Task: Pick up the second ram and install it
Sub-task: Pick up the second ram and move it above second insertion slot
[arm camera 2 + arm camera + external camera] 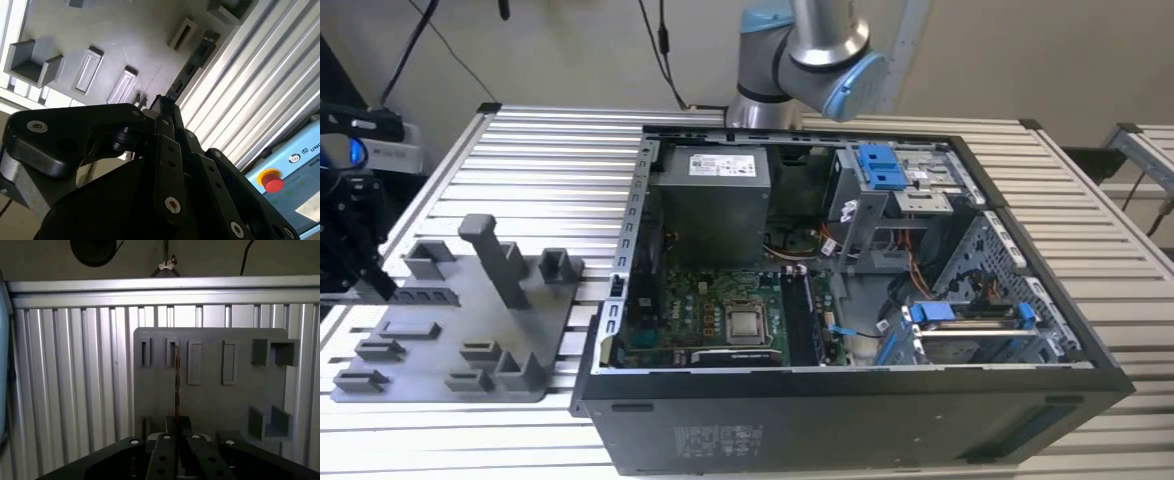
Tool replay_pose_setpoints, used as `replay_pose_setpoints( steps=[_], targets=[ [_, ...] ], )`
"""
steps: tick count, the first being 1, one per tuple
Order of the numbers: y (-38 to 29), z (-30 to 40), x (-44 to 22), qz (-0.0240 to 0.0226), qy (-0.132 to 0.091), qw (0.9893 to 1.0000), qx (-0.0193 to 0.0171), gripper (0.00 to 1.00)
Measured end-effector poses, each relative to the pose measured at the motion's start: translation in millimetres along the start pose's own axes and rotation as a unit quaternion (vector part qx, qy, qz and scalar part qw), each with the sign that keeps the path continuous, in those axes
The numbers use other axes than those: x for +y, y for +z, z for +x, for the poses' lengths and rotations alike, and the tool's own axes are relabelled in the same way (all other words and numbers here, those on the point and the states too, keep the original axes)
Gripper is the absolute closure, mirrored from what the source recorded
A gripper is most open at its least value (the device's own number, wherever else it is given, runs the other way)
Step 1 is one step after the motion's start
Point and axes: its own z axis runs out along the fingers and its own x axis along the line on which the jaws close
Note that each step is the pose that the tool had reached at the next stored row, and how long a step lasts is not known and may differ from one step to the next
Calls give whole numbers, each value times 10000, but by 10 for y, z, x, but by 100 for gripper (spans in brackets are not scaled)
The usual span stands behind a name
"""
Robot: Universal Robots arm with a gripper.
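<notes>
Second ram (176,387) between jaws, over tray (212,405)

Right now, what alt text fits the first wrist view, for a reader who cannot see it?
The gripper holds the second ram edge-on, a thin dark strip, in front of a grey slotted tray that lies on a ribbed metal table.

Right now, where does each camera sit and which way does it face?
Exterior view: off the arm, raised above the table, looking down on the open computer case and grey tray; the arm shows beyond the case.
First wrist view: on the wrist, looking past the gripper squarely onto the grey tray.
Second wrist view: on the wrist, looking past the gripper slantwise across the grey tray.
Shared: both wrist views show the second ram clamped in the gripper; all three show the grey tray.
</notes>
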Motion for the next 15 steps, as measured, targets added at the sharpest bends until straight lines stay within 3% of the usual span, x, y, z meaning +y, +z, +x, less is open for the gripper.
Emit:
replay_pose_setpoints(
  steps=[15],
  targets=[
    [-239,2,-10,0,-5,10000,0,86]
  ],
)
